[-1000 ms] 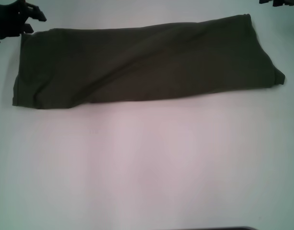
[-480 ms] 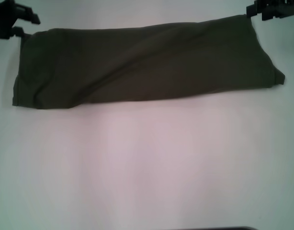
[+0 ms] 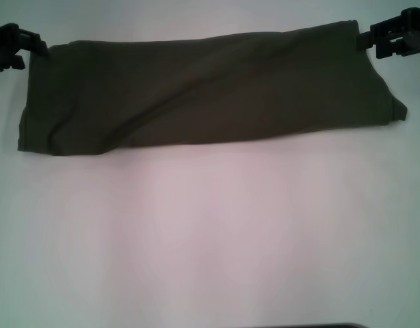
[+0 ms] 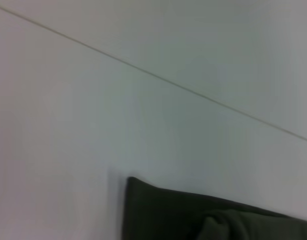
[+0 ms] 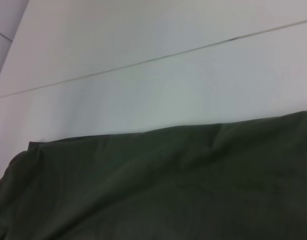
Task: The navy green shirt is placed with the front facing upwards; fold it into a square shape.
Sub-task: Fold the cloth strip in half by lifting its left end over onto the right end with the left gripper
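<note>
The navy green shirt [image 3: 203,92] is laid on the white table [image 3: 210,246] as a long folded band, its long axis running left to right across the far part of the table — slightly tilted, the right end sitting a little farther from the robot than the left. A shallow diagonal crease is seen running along the band from lower left to upper right. No lettering or label is visible on the upturned surface.

The left gripper [image 3: 32,49] is held at the far left corner of the band, just beside or touching the cloth edge — which cannot be told. The right gripper [image 3: 366,39] is placed at the far right corner in the same way. Both grippers' jaws are parted, not closed on the fabric.

In the left wrist view only a corner of the shirt [image 4: 193,215] is shown; in the right wrist view its far edge [image 5: 168,185] is seen against the table.
</note>
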